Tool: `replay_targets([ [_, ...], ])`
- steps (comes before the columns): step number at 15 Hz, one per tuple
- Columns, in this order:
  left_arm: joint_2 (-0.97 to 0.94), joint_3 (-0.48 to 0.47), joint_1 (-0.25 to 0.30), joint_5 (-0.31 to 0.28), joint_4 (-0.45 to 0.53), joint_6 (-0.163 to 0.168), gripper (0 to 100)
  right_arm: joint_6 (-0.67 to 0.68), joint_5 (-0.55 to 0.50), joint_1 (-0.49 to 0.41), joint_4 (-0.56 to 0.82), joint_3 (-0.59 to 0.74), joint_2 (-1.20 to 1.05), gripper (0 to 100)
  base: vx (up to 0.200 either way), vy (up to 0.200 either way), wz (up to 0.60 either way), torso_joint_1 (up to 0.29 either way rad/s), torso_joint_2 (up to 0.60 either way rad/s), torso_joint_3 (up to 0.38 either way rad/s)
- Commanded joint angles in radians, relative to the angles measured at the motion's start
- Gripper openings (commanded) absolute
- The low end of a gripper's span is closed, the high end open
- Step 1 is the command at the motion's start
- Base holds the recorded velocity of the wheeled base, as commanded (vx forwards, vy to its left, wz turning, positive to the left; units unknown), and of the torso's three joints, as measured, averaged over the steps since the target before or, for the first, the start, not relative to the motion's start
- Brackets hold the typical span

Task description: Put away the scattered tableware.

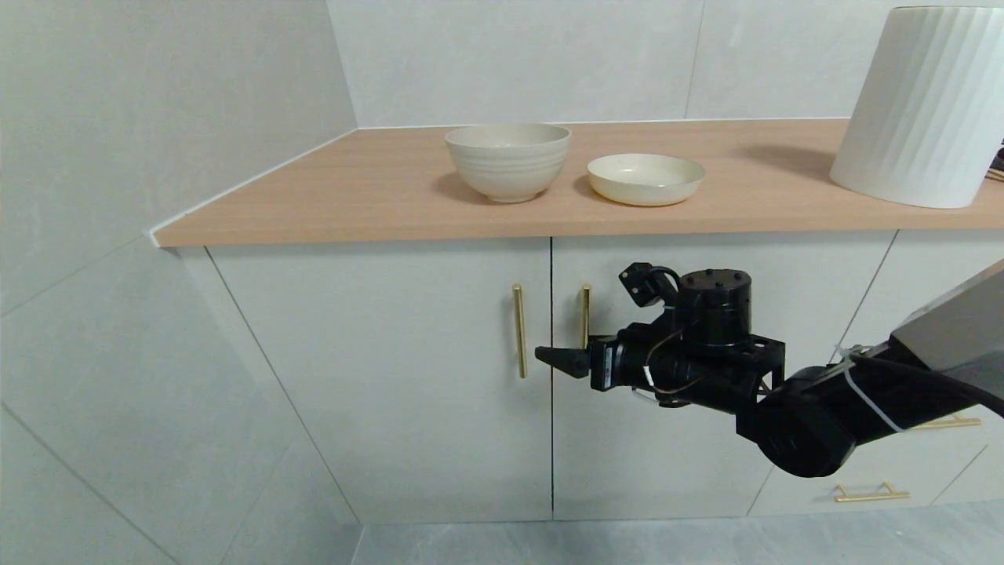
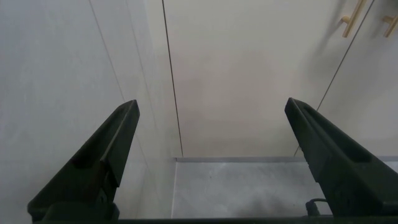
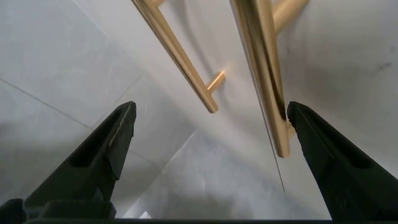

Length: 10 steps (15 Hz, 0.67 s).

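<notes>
A deep cream bowl (image 1: 508, 159) and a shallow cream dish (image 1: 645, 178) stand side by side on the wooden countertop (image 1: 345, 196). Below them, my right gripper (image 1: 558, 359) (image 3: 208, 124) is open in front of the cabinet doors, level with the two gold bar handles. One gold handle (image 3: 261, 74) runs between its fingers, close to one fingertip (image 3: 301, 127); the other handle (image 3: 180, 56) lies beyond the fingertips. My left gripper (image 2: 211, 112) is open with nothing between its fingers, facing a plain cabinet door (image 2: 249, 74) and the grey floor (image 2: 236, 186).
The left door handle (image 1: 518, 329) and right door handle (image 1: 585, 314) flank the seam between the two closed doors. A tall white ribbed container (image 1: 922, 102) stands at the counter's right. Drawers with gold pulls (image 1: 871, 493) are at lower right. A tiled wall is on the left.
</notes>
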Motion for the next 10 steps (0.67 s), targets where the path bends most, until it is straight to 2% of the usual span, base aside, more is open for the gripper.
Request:
replay_targets([
  [1, 0.002, 0.0, 0.0, 0.001, 0.0, 0.0, 100, 0.026, 0.002, 0.001, -0.017, 0.001, 0.006, 100, 0.0, 0.0, 0.0, 0.0, 0.0, 0.0],
  [4, 0.002, 0.0, 0.0, 0.001, 0.0, 0.0, 100, 0.074, 0.004, 0.001, -0.114, 0.001, 0.027, 100, 0.0, 0.0, 0.0, 0.0, 0.0, 0.0],
  [10, 0.002, 0.0, 0.0, 0.001, 0.0, 0.0, 100, 0.111, 0.007, 0.022, -0.126, 0.014, 0.001, 100, 0.0, 0.0, 0.0, 0.0, 0.0, 0.0],
])
